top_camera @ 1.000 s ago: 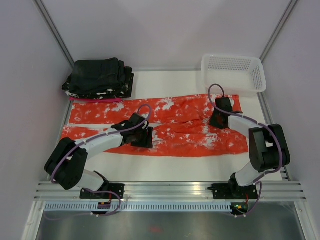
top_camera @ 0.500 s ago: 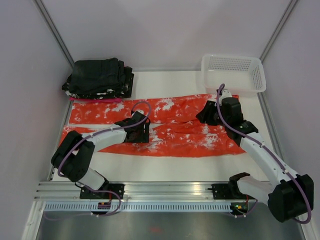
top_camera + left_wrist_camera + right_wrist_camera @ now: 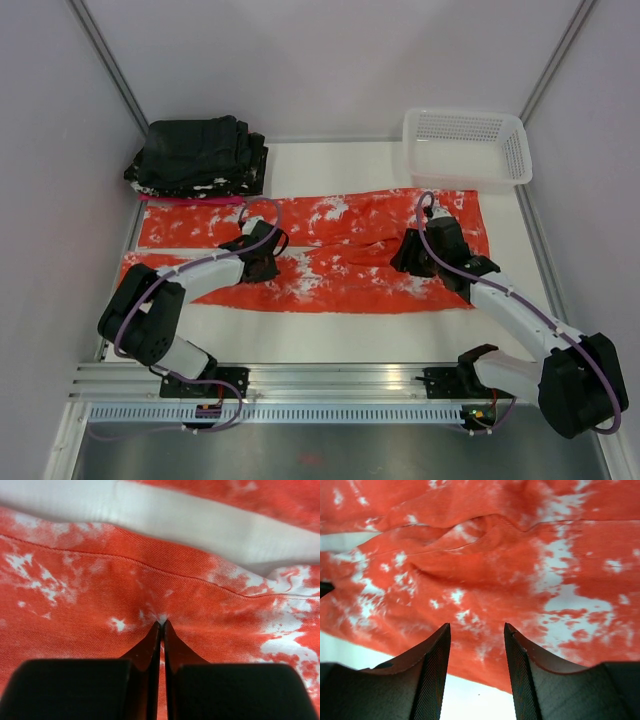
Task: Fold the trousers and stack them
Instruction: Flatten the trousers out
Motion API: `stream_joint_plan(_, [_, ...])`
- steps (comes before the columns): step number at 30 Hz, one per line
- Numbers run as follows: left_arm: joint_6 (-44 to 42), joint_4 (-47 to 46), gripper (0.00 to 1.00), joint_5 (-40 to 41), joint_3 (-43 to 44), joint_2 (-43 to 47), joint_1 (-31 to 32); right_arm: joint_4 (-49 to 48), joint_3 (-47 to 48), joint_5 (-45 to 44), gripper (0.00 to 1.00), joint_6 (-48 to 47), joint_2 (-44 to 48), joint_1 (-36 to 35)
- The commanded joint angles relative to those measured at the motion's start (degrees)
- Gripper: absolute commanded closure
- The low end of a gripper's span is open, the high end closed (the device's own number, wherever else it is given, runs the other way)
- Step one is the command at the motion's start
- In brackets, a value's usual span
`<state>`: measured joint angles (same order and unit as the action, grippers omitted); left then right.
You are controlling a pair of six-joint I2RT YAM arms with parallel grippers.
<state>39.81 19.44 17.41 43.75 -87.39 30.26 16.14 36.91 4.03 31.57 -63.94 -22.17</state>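
Trousers (image 3: 340,255) lie spread across the middle of the table (image 3: 350,335), with the legs running left and the waist end at the right, near the white basket (image 3: 465,145). My left gripper (image 3: 161,625) is down on the near leg, fingers closed tip to tip and nipping a small pucker of cloth. My right gripper (image 3: 476,628) stands wide apart over the rumpled seat area, holding nothing.

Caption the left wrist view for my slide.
Left gripper pinched shut on a small pucker of the orange-red, white-splotched trousers.
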Motion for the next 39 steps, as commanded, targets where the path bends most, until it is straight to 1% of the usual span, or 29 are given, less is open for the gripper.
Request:
stream_joint_plan(1, [4.3, 4.8, 0.94, 0.0, -3.7, 3.9, -2.2, 1.0, -0.4, -6.6, 0.46, 1.6, 0.9, -0.2])
stream_joint_plan(3, [3.7, 4.7, 0.94, 0.0, -3.8, 5.5, -2.8, 1.8, -0.7, -8.9, 0.46, 2.3, 0.8, -0.2])
stream_joint_plan(4, [3.0, 4.3, 0.98, -0.3, -3.9, 6.0, -3.5, 2.1, -0.9, -10.2, 0.45, 3.0, 0.6, -0.2])
stream_joint_plan(5, [2.8, 4.2, 0.98, -0.6, -3.8, 5.8, -4.0, 2.5, -1.0, -13.3, 0.45, 5.1, 0.4, -0.2])
stream_joint_plan(8, [2.0, 4.2, 0.98, -3.2, -3.8, 4.6, -4.7, 4.3, -2.3, -18.1, 0.45, 8.6, 0.7, -0.2])
stream_joint_plan(12, [1.0, 4.3, 0.98, -6.2, -4.5, 6.1, -4.6, 7.8, -3.7, -20.9, 0.45, 12.7, 2.2, 0.0])
stream_joint_plan(13, [-0.5, 3.7, 0.98, -8.1, -5.1, 7.7, -4.6, 8.5, -5.0, -20.8, 0.45, 14.8, 3.3, 0.9])
stream_joint_plan(14, [-1.9, 3.2, 0.98, -9.7, -5.2, 8.6, -4.6, 8.7, -5.8, -20.6, 0.46, 14.8, 3.7, 1.6])
stream_joint_plan(15, [-3.1, 2.8, 0.98, -11.2, -5.3, 9.3, -4.6, 8.7, -6.8, -19.0, 0.47, 16.9, 4.4, 2.6])
stream_joint_plan(17, [-6.0, 2.4, 0.91, -16.1, -5.1, 10.8, -4.2, 7.9, -10.3, -16.6, 0.48, 18.8, 7.0, 6.0])
stream_joint_plan(18, [-6.5, 2.4, 0.87, -17.0, -4.8, 12.1, -3.6, 7.6, -11.3, -15.8, 0.48, 19.9, 7.9, 6.7])
stream_joint_plan(20, [-6.9, 4.4, 0.66, -17.1, -2.9, 13.4, -2.9, 7.9, -13.3, -16.3, 0.48, 20.9, 10.6, 8.0])
stream_joint_plan(22, [-7.6, 5.6, 0.35, -18.6, -0.5, 15.7, -2.3, 8.5, -13.8, -17.8, 0.49, 22.3, 11.9, 8.6])
stream_joint_plan(23, [-7.9, 6.7, 0.32, -18.9, 0.3, 16.5, -2.2, 9.1, -14.5, -18.6, 0.50, 23.1, 12.0, 9.6])
stream_joint_plan(25, [-8.6, 7.5, 0.28, -18.9, 2.2, 18.8, -2.1, 9.1, -15.4, -18.5, 0.53, 24.3, 11.3, 11.2])
stream_joint_plan(26, [-8.6, 8.8, 0.28, -18.3, 2.8, 19.5, -2.1, 8.6, -16.0, -17.6, 0.54, 24.0, 10.9, 13.2])
stream_joint_plan(28, [-7.9, 10.3, 0.27, -17.7, 3.6, 21.2, -2.1, 8.5, -16.3, -16.6, 0.57, 23.7, 9.5, 14.8])
stream_joint_plan(29, [-7.0, 10.8, 0.27, -15.1, 3.5, 21.6, -2.1, 8.6, -16.3, -16.4, 0.57, 23.5, 9.0, 16.2])
stream_joint_plan(30, [-3.7, 12.5, 0.27, -13.9, 3.0, 22.1, -2.2, 8.9, -16.3, -16.3, 0.58, 23.4, 8.1, 16.9])
stream_joint_plan(31, [-1.7, 13.6, 0.21, -11.3, 2.5, 22.4, -2.2, 9.3, -16.4, -16.4, 0.59, 23.4, 7.7, 17.9])
stream_joint_plan(32, [0.2, 14.4, 0.19, -10.3, 1.8, 22.7, -2.7, 10.2, -16.5, -15.9, 0.59, 23.4, 7.4, 20.4])
stream_joint_plan(33, [3.0, 14.9, 0.19, -10.0, -0.1, 23.1, -3.0, 10.7, -16.8, -15.6, 0.60, 23.2, 7.3, 21.6])
stream_joint_plan(34, [4.5, 15.0, 0.19, -10.1, -1.2, 23.6, -3.4, 11.3, -17.0, -15.5, 0.62, 23.0, 7.4, 24.1])
stream_joint_plan(35, [5.9, 14.9, 0.19, -10.5, -2.3, 25.2, -4.0, 12.2, -17.1, -15.5, 0.63, 22.3, 7.7, 27.2])
stream_joint_plan(36, [8.5, 14.8, 0.19, -10.6, -4.3, 26.3, -5.1, 12.2, -17.3, -15.2, 0.63, 21.7, 8.7, 28.8])
stream_joint_plan(39, [11.1, 14.1, 0.19, -10.7, -7.3, 31.6, -8.3, 12.5, -17.6, -13.9, 0.64, 21.4, 9.8, 33.2])
